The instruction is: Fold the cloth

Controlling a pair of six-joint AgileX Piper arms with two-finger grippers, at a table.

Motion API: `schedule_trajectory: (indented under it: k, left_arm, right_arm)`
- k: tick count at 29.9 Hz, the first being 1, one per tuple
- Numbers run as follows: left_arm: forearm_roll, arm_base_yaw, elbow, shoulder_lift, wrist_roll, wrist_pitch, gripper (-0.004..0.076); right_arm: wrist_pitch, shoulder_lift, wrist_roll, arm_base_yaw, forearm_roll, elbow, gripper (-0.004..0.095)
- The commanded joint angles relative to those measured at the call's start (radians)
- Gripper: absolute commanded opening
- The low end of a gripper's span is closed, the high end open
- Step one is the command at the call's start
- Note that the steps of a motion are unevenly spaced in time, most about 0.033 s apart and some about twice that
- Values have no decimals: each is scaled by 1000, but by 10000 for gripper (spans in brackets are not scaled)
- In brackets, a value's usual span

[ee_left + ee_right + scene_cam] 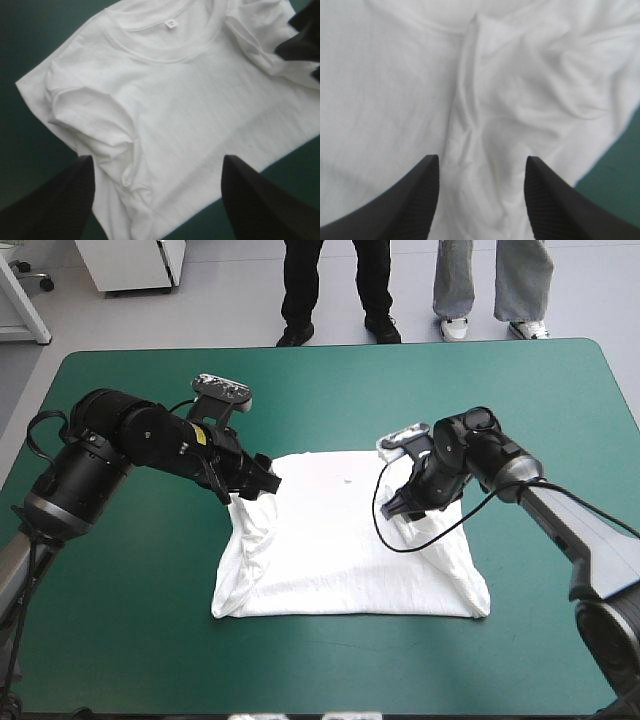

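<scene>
Hovering low over the teal-green table cover [520, 400], I judge that I am at the start of the side folds. The T-shirt [340, 540] lies spread flat under and ahead of both my pincers, near the middle of the table. My left pincer [157, 159] stands wide and empty over the side edge of the shirt. My right pincer [481, 158] is also wide and holds nothing; a ridge of wrinkled cloth runs between its fingers. The next move, I think, calls for lowering each pincer and pinching the cloth at its own side edge. The body of the shirt looks smooth. The sleeve [90, 115] just ahead of my left pincer is turned inward and rumpled. The collar [170, 50] lies farther ahead of this pincer, with a small label [171, 23] inside it.
</scene>
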Motion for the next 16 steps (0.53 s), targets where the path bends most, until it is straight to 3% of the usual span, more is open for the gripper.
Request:
schedule_trajectory:
  k: [1,6,16]
  left_arm:
    - [51,-8,-30,-54,-43,35,510]
    - [155,-8,-15,-97,-142,35,510]
    - [181,-100,277,-152,-315,27,510]
  right_arm:
    - [11,-139,62,-2,-106,-79,514]
    - [60,-278,168,-2,-270,-89,513]
    - [127,-500,253,-2,-313,-62,514]
